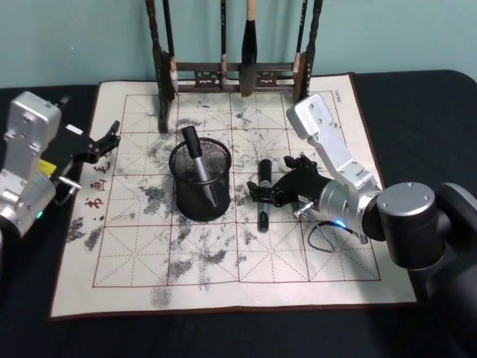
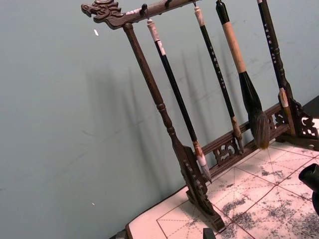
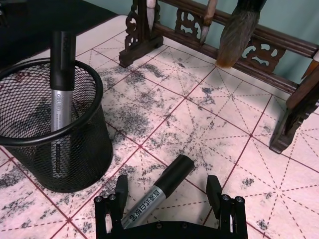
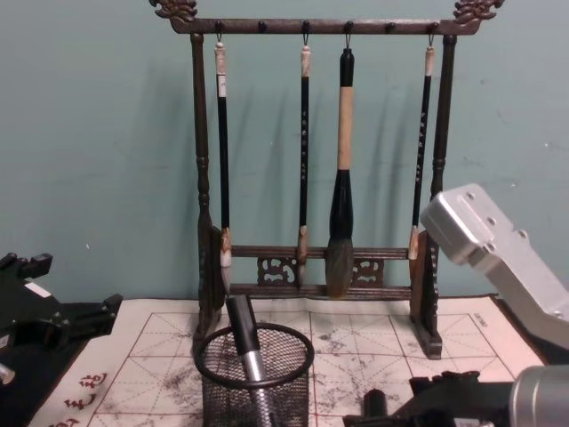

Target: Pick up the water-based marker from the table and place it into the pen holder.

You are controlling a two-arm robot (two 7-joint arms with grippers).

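One water-based marker [image 3: 158,192], silver with a black cap, lies on the stained grid mat of the table [image 1: 313,253] just right of the pen holder [image 1: 200,181]. My right gripper [image 3: 167,195] is open and low over it, one finger on each side of the barrel, and it appears in the head view too [image 1: 267,191]. A second marker [image 1: 196,154] stands tilted inside the black mesh pen holder [image 3: 56,144], which also shows from the chest [image 4: 255,378]. My left gripper [image 1: 104,142] rests open at the mat's left edge.
A tall dark wooden brush rack [image 1: 231,74] with several hanging brushes stands along the mat's far edge [image 4: 311,178], close behind the pen holder. Red characters [image 1: 95,190] mark the mat's left border. Dark tabletop surrounds the mat.
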